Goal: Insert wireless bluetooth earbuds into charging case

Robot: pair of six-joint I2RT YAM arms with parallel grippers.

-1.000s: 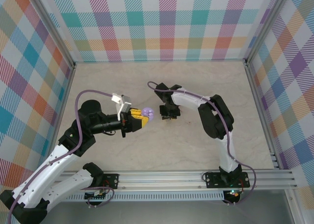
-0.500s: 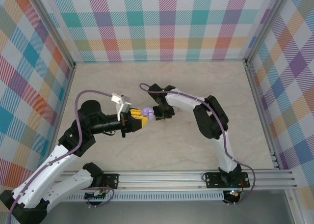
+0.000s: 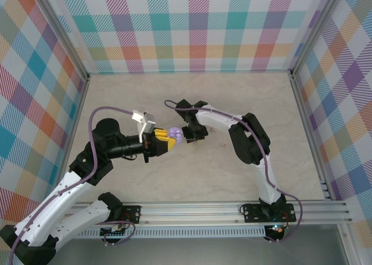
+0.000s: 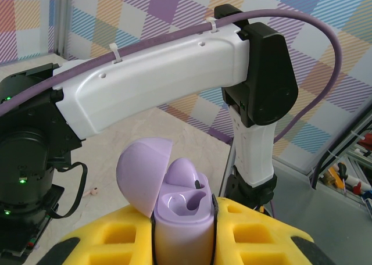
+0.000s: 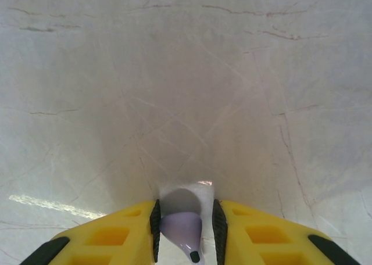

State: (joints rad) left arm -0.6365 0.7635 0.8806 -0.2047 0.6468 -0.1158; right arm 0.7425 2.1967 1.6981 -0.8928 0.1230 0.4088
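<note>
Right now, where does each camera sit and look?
Top external: above, behind; looks down on the table, left arm and right arm showing.
Left wrist: on the left gripper, facing its purple case and the right arm.
Right wrist: on the right gripper, facing the table past its purple earbud.
Shared: the case, top and left wrist.

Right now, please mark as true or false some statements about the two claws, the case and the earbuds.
1. The left claw holds the purple case. True.
2. The lid is closed. False: it stands open.
3. The right claw grips a purple earbud. True.
4. Both slots of the case are filled. False: a second earbud sits inside, the other slot is empty.
</note>
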